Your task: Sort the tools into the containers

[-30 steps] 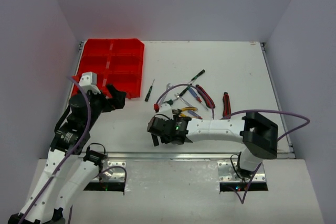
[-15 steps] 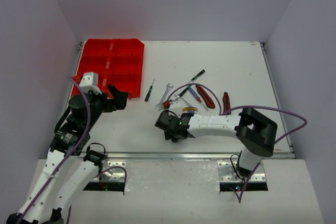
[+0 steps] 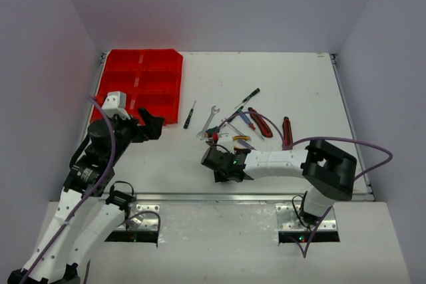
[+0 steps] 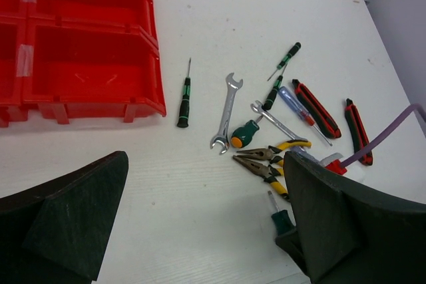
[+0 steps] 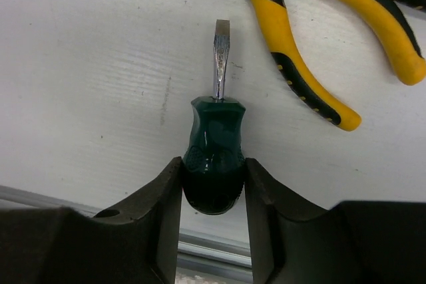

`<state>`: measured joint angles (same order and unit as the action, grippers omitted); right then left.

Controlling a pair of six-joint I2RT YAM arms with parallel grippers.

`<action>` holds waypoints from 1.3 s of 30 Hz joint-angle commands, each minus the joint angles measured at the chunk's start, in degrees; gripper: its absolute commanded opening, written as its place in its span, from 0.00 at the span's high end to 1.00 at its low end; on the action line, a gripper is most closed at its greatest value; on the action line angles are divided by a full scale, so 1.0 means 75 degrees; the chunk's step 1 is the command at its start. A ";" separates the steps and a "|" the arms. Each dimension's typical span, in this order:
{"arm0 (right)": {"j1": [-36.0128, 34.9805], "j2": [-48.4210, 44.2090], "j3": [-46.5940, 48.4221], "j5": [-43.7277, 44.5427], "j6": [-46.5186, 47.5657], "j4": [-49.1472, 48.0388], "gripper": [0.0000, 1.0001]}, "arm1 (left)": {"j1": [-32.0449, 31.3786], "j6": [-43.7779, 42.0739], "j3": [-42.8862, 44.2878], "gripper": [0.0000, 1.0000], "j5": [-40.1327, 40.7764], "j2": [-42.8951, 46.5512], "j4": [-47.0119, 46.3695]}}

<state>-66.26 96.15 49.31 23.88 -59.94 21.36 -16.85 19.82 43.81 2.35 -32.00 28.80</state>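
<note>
My right gripper is shut on the dark green handle of a stubby flat screwdriver, blade pointing away, low over the table; it also shows from above. Yellow-black pliers lie just beyond it. My left gripper is open and empty, held above the table by the near right corner of the red tray. In the left wrist view the other tools lie loose right of the tray: a slim green-black screwdriver, a silver wrench, pliers, a blue-red screwdriver and red-black cutters.
The tray compartments I can see hold nothing. A purple cable from the right arm loops over the tool pile. A metal rail runs along the table's near edge, close behind my right gripper. Grey walls stand on three sides.
My right gripper has shifted a little to the right, toward the tool pile, and turned. The left arm has hardly moved.
</note>
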 commanded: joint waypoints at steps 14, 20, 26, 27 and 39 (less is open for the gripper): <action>0.1253 -0.5152 -0.1904 -0.3960 0.4133 -0.4835 1.00 | -0.0616 0.4727 -0.2920 0.00 -0.6343 -0.0832 -0.8046; 0.1253 -0.5368 -0.1748 -0.4328 0.4153 -0.5097 1.00 | -0.1405 0.4255 -0.2409 0.02 -0.5706 -0.1374 -0.7725; 0.1253 -0.5243 -0.1717 -0.4778 0.4113 -0.5495 1.00 | -0.1853 0.4044 -0.2227 0.30 -0.5364 -0.1813 -0.7673; 0.1253 -0.5288 -0.1762 -0.4767 0.4113 -0.5530 1.00 | -0.1883 0.3975 -0.2204 0.37 -0.5336 -0.1895 -0.7583; 0.1253 -0.5361 -0.1841 -0.4516 0.4122 -0.5637 1.00 | -0.2041 0.3741 -0.1920 1.00 -0.5499 -0.2216 -0.7625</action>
<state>-56.76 56.57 34.48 -10.68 -29.95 -15.68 -30.86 48.67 26.20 -37.76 -47.90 -24.54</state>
